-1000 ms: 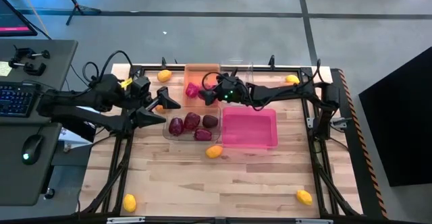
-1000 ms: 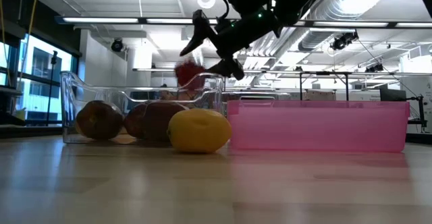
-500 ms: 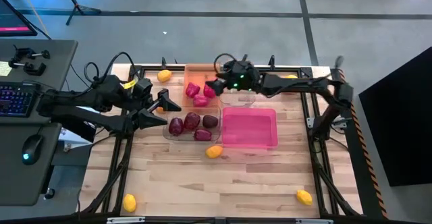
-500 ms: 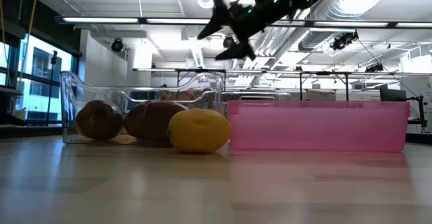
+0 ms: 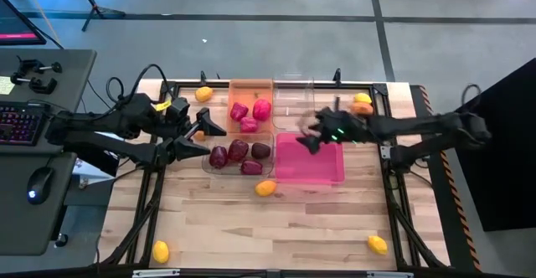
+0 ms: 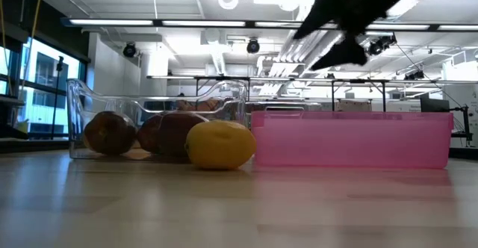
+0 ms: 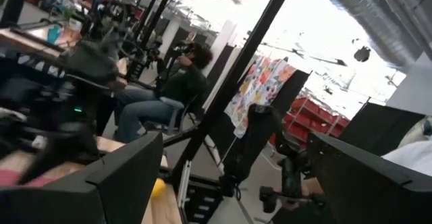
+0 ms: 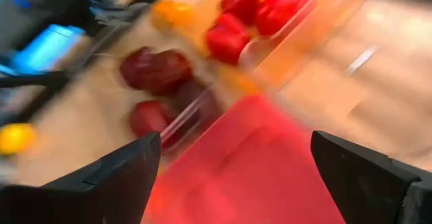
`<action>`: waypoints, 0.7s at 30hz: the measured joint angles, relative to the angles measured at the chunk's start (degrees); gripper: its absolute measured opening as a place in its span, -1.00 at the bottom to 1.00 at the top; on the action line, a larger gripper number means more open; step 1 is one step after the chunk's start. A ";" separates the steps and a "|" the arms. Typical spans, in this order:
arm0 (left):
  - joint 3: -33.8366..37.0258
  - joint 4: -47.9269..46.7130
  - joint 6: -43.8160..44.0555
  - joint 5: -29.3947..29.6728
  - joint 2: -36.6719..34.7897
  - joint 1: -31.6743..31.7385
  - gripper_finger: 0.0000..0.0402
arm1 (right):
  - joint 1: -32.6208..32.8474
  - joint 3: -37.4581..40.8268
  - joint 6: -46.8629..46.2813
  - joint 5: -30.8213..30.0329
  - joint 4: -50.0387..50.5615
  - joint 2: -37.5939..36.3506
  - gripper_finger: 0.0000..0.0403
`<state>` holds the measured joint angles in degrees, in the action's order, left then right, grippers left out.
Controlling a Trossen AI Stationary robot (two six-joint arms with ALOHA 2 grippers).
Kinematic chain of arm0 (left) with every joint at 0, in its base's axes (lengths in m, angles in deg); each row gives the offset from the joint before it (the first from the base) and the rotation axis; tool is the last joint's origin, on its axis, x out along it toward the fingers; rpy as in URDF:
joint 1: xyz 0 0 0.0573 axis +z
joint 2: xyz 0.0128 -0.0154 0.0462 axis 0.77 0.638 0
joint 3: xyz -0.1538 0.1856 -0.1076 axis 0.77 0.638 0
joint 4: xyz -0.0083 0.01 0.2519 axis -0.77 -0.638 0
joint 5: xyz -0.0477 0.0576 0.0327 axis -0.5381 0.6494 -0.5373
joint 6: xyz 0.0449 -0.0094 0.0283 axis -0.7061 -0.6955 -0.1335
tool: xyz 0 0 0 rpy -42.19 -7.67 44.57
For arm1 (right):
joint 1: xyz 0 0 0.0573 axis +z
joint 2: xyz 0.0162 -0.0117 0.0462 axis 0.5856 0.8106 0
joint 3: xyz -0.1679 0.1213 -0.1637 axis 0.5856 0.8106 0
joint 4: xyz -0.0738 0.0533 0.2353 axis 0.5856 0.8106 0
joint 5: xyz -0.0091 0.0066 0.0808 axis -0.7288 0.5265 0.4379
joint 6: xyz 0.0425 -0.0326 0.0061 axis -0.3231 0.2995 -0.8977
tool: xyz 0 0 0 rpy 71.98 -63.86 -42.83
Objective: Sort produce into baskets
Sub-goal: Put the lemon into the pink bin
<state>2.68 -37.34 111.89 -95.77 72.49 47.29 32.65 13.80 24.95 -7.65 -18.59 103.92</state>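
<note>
We see the right claw (image 5: 310,138) hanging with its fingers spread and nothing between them above the bright pink rectangular plastic basket (image 5: 310,176), whose long axis runs across the wooden desk (image 5: 276,228) from side to side. In the right wrist view both dark fingers stand wide apart with that basket's pink floor beyond them. The left claw (image 5: 199,136) waits released at the left edge of the desk, just beside the clear colourless basket (image 5: 207,166) that holds four dark maroon toy produce pieces (image 5: 238,151), lying close together in a loose row along the basket's length. Behind it, the translucent orange basket (image 5: 249,86) has its long axis running front to back and holds three pink-red pieces (image 5: 249,115) clustered toward its near end. A second clear basket (image 5: 293,94) sits to its right and looks empty. A rounded orange-yellow piece (image 5: 265,188) lies on the desk just in front of the maroon basket; in the low view it sits against the pink basket's left end. Yellow pieces lie well apart at the near left corner (image 5: 160,250), the near right (image 5: 378,244), the far left (image 5: 203,94), and, beside an orange one, the far right (image 5: 362,99).
</note>
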 joint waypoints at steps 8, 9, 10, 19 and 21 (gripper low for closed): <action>0.00 1.73 -0.52 0.09 0.85 0.23 0.76 | 16.76 10.92 -13.30 -11.25 -17.41 -16.37 0.84; 0.00 1.64 -1.12 0.09 0.91 0.46 0.76 | 18.85 11.49 -13.82 -13.70 -18.66 -17.07 0.84; 0.00 1.61 -1.54 0.09 0.95 0.66 0.76 | 20.73 11.76 -14.50 -15.84 -19.01 -17.28 0.84; 0.00 1.68 -1.33 0.11 1.30 1.99 0.76 | 30.15 11.81 -24.81 -30.31 -26.41 -11.70 0.84; 0.00 1.66 -1.33 0.11 1.31 1.99 0.76 | 30.89 11.81 -24.93 -30.96 -29.13 -9.95 0.84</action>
<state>2.68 -35.68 110.56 -95.66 73.80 49.27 63.53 25.61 0.03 -38.60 -47.73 93.97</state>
